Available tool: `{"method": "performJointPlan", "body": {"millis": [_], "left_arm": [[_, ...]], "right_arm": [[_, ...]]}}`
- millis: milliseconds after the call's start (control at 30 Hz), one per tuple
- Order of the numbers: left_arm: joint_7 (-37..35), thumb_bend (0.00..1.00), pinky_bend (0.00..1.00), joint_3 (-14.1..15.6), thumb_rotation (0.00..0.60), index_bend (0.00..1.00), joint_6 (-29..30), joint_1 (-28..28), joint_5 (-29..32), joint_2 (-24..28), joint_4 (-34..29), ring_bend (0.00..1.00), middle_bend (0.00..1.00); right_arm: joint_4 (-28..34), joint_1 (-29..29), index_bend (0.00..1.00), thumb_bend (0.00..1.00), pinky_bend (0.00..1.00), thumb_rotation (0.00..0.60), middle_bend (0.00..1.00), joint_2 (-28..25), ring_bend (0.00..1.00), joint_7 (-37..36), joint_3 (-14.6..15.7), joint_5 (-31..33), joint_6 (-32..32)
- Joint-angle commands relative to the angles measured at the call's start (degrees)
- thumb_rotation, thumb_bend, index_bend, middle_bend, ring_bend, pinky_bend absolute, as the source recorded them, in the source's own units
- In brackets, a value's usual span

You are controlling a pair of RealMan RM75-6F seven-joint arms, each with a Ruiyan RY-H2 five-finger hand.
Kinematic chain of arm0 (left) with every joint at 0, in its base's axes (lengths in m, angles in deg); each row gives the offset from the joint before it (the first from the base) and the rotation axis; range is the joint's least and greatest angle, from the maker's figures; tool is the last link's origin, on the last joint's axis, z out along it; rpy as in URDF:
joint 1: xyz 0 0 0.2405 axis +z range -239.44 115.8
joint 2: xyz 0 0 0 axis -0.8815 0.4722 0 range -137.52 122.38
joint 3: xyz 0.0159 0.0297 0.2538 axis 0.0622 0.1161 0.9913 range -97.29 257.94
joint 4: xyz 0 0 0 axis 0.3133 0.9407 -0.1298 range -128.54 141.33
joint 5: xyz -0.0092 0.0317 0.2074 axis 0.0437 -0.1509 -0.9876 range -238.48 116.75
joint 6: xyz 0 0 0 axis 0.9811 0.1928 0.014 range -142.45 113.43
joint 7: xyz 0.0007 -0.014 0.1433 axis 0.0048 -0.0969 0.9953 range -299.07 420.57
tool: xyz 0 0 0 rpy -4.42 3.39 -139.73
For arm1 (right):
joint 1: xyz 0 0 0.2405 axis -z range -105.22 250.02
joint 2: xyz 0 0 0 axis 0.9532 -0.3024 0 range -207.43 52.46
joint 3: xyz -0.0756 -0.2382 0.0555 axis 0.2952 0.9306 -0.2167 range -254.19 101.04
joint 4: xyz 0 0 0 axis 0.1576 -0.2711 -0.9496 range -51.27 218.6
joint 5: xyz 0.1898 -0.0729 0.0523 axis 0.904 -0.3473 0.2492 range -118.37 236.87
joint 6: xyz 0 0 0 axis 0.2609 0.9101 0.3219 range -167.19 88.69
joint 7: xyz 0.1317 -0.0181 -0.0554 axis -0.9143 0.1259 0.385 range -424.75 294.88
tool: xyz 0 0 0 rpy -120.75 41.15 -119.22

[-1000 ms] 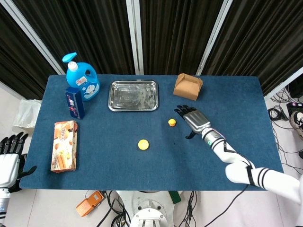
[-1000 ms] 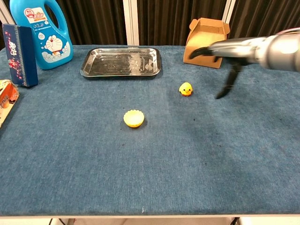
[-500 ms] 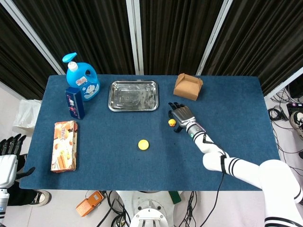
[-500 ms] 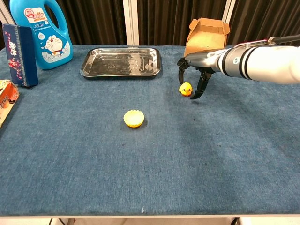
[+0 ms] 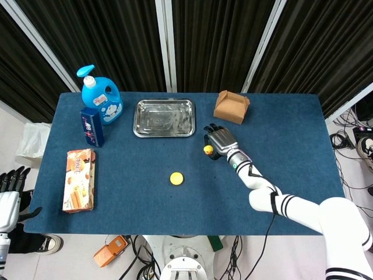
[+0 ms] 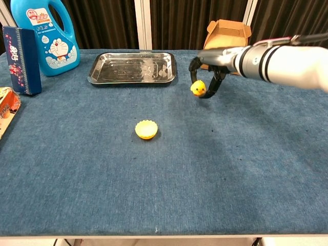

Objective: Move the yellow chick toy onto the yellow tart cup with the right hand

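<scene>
Chest view: the right hand (image 6: 207, 69) pinches the chick toy (image 6: 198, 88) in its fingers (image 6: 215, 84), lifted off the blue tabletop (image 6: 230, 169), beside the metal tray (image 6: 132, 67). The tart cup (image 6: 146, 129) sits apart, nearer the camera. The left hand (image 5: 9, 195) hangs beside the tabletop, fingers spread.

Open blue bench (image 6: 215, 174) between right hand (image 6: 207, 69) with yellow chick toy (image 6: 198, 88) and yellow tart cup (image 6: 146, 129): nothing stands between them. Obstacles: steel tray (image 6: 132, 67) far, just left of hand; cardboard box (image 6: 225, 38) far right; detergent bottle (image 6: 43, 36), blue carton (image 6: 20, 60), biscuit packet (image 5: 79, 179) along left edge.
</scene>
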Motion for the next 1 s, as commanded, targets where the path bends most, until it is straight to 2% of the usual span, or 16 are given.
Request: {"method": "performJointPlan", "body": {"millis": [33, 133, 267, 600, 833, 933, 1000], "left_arm": [[0.02, 0.02, 0.00, -0.02, 0.600, 0.03, -0.04, -0.10, -0.19, -0.07, -0.07, 0.00, 0.03], [0.15, 0.02, 0.00, -0.04, 0.600, 0.03, 0.16, -0.14, -0.51, -0.10, -0.23, 0.00, 0.03], [0.14, 0.02, 0.00, 0.05, 0.600, 0.03, 0.43, 0.05, -0.67, -0.06, -0.30, 0.00, 0.03], [-1.41, 0.02, 0.00, 0.45, 0.600, 0.03, 0.59, 0.92, -0.31, -0.59, 1.18, 0.00, 0.03], [-2.58, 0.02, 0.00, 0.47, 0.600, 0.03, 0.70, 1.32, -0.18, -0.94, 2.50, 0.00, 0.03], [-2.98, 0.02, 0.00, 0.46, 0.600, 0.03, 0.68, 1.36, -0.26, -1.12, 2.93, 0.00, 0.03], [-3.12, 0.02, 0.00, 0.46, 0.600, 0.03, 0.62, 1.35, -0.32, -1.22, 3.18, 0.00, 0.03]], "right_arm": [[10.22, 1.02, 0.68, 0.55, 0.24, 0.600, 0.19, -5.65, 0.12, -1.14, -0.48, -5.21, 3.21], [15.42, 0.34, 0.67, 0.55, 0.24, 0.600, 0.19, -6.96, 0.12, 0.60, 0.27, -7.01, 3.48], [18.32, -1.69, 0.66, 0.55, 0.24, 0.600, 0.19, -5.75, 0.12, 3.69, 1.17, -6.25, 2.45], [14.20, -7.95, 0.63, 0.55, 0.24, 0.600, 0.19, 1.52, 0.12, 11.93, 3.36, 2.87, 0.71], [13.70, -9.94, 0.60, 0.55, 0.23, 0.600, 0.19, 3.36, 0.12, 14.65, 4.22, 7.04, 2.10], [13.93, -10.34, 0.56, 0.55, 0.22, 0.600, 0.19, 3.35, 0.12, 15.11, 4.60, 8.06, 2.46], [14.16, -10.43, 0.49, 0.55, 0.20, 0.600, 0.19, 3.24, 0.11, 15.04, 4.76, 8.44, 2.58]]}}
